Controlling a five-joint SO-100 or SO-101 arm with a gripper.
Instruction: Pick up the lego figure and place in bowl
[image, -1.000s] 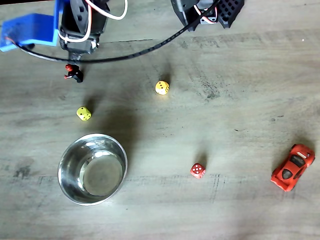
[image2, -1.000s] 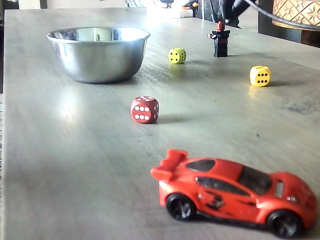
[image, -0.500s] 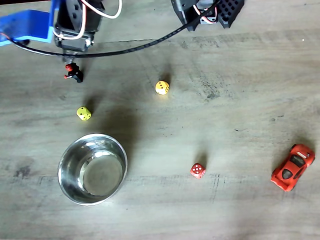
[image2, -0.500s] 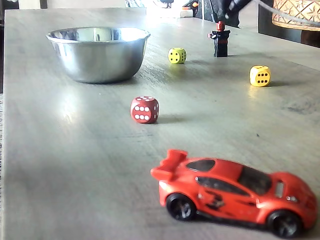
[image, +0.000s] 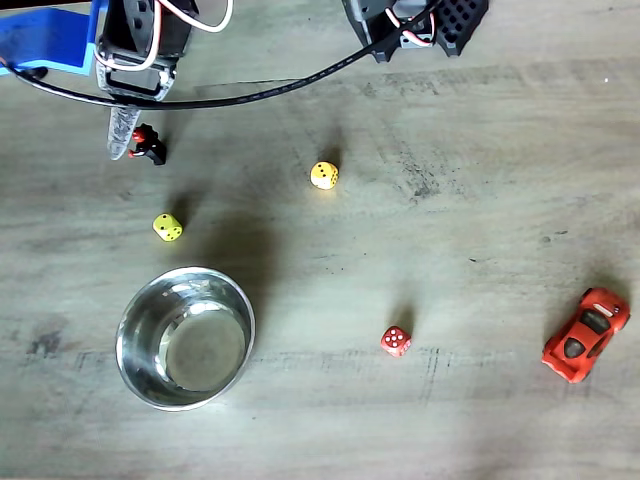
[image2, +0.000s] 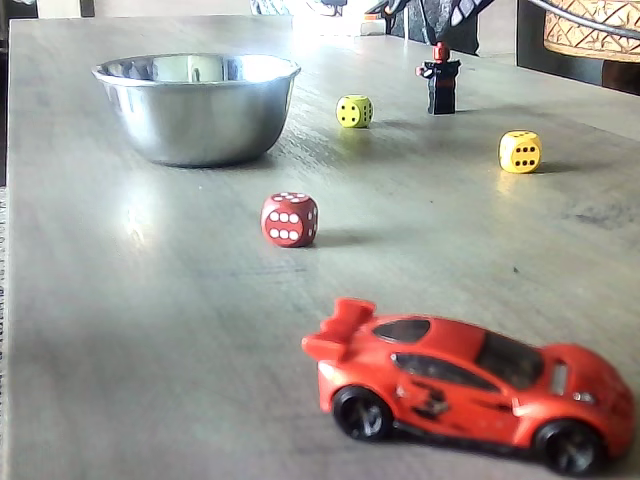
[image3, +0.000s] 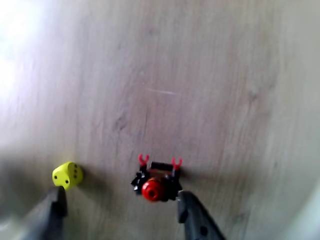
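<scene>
The lego figure (image: 148, 146), with a red head and black body, stands upright on the wooden table at the upper left of a fixed view. It also stands at the far end of the table (image2: 440, 78). In the wrist view the lego figure (image3: 156, 181) sits between the fingers of my gripper (image3: 120, 201), which is open and holds nothing. One pale finger (image: 119, 131) reaches down just left of the figure. The steel bowl (image: 128, 322) stands empty at the lower left, well apart from the figure, and appears at the far left as the bowl (image2: 195, 115).
A yellow-green die (image: 167, 227) lies between figure and bowl and shows near my left finger (image3: 67, 174). A yellow die (image: 323, 175), a red die (image: 396, 341) and a red toy car (image: 585, 335) lie to the right. The arm's base (image: 415, 22) and a black cable (image: 290, 95) are at the top.
The arm's wrist has shifted up and left in the top-down fixed view, and a pale finger now shows beside the figure. The figure, dice, bowl and car have not moved.
</scene>
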